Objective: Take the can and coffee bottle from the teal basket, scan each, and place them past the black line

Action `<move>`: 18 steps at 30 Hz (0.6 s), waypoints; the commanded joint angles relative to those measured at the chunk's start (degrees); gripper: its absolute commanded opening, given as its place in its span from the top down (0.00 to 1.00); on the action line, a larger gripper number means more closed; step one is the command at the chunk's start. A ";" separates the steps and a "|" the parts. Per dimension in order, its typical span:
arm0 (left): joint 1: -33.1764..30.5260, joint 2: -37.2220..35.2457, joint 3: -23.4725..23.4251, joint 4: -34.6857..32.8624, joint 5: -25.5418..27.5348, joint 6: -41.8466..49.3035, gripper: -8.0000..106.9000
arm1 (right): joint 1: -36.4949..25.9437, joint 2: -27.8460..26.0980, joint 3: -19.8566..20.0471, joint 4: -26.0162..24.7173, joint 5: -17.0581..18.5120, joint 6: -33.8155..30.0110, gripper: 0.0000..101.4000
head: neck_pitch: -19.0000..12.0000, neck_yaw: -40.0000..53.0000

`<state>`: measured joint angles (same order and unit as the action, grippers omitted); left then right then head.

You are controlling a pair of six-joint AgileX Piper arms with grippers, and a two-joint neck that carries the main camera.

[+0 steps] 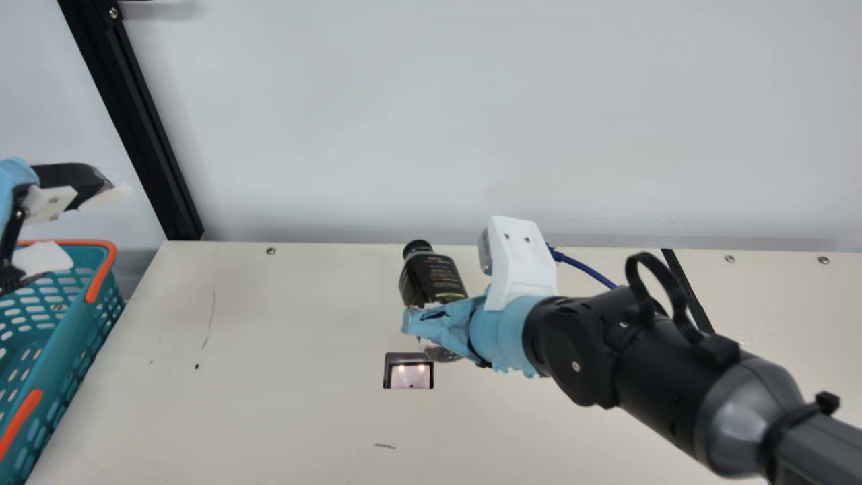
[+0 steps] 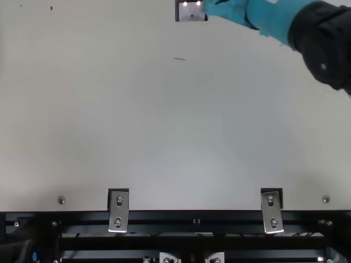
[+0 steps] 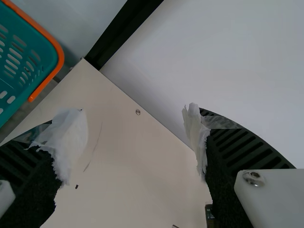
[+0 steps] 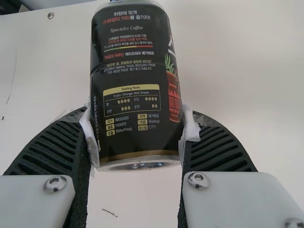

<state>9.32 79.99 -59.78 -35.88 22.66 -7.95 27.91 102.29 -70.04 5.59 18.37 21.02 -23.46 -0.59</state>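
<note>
The main view's left edge cuts off the basket and left gripper; there the right gripper hides part of the bottle, whose print is too small to read; the top view's upper edge crops the scanner; the right wrist view's crops one end of the bottle.

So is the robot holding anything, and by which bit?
Yes: the right gripper holds the coffee bottle by its sides, low down near the bottom end. The left gripper is open and holds nothing.
</note>
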 commanded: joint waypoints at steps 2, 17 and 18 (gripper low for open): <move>0.00 0.00 0.00 0.00 0.00 0.00 0.15 | 0.10 1.02 -1.23 0.75 0.05 -1.11 1.00 | -1.54 -0.12; 0.00 0.00 0.00 0.00 0.00 0.00 0.15 | -2.48 -1.78 1.62 -0.66 -1.27 -1.08 1.00 | -1.54 -0.12; 0.00 0.00 0.00 0.00 0.00 0.00 0.15 | -2.77 -2.16 2.10 -1.15 -1.34 -0.74 1.00 | -1.54 -0.12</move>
<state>9.32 79.99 -59.78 -35.88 22.66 -7.95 25.41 100.52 -68.51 5.11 17.12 19.78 -23.46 -0.59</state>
